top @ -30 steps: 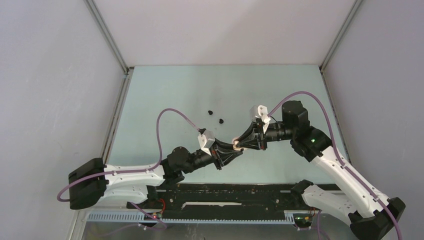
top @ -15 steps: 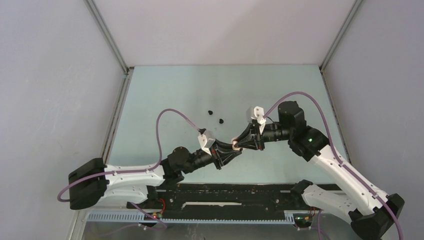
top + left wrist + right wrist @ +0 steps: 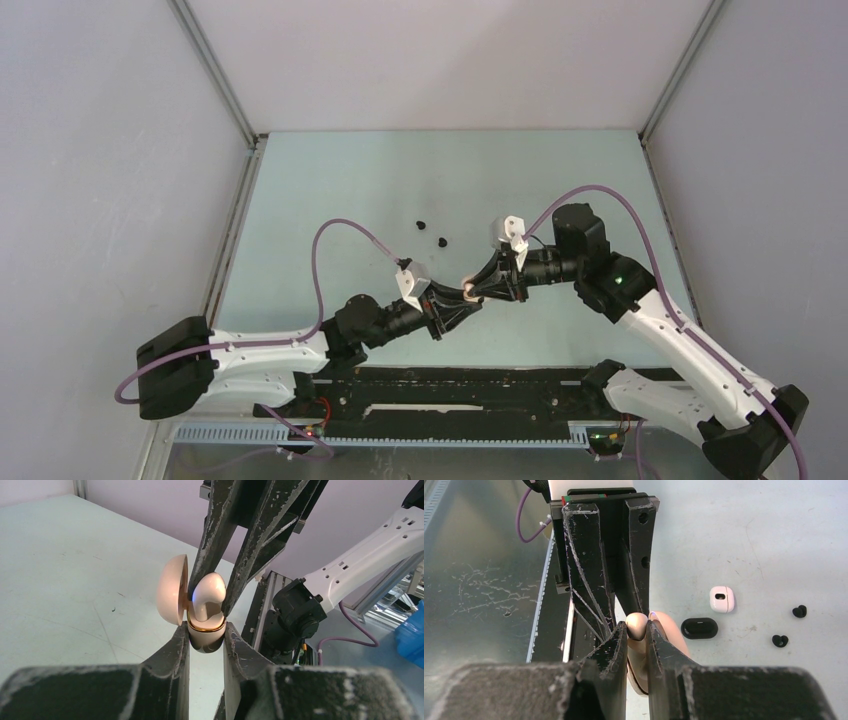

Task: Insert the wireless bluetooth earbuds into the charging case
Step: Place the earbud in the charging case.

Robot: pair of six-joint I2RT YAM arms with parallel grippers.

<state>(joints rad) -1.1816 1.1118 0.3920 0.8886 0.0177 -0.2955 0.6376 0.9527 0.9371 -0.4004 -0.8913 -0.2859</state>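
Note:
My left gripper (image 3: 206,630) is shut on the base of a cream charging case (image 3: 205,636) with a gold rim. Its lid (image 3: 171,596) stands open to the left. My right gripper (image 3: 637,627) reaches in from the right, shut on a cream earbud (image 3: 209,593) whose lower end sits in the case mouth. In the top view both grippers meet tip to tip at the case (image 3: 468,291), mid-table. Two black earbuds (image 3: 422,224) (image 3: 442,241) lie on the table beyond them; the right wrist view shows the black earbuds (image 3: 799,611) (image 3: 780,640) at far right.
A black oval case (image 3: 699,628) and a small white case (image 3: 722,599) lie on the pale table (image 3: 560,170) just past the grippers. Grey walls close in the left, right and back. A black rail (image 3: 450,385) runs along the near edge.
The right wrist has shifted slightly to the left, toward the left gripper, with the earbud still in its jaws. The left arm has not moved.

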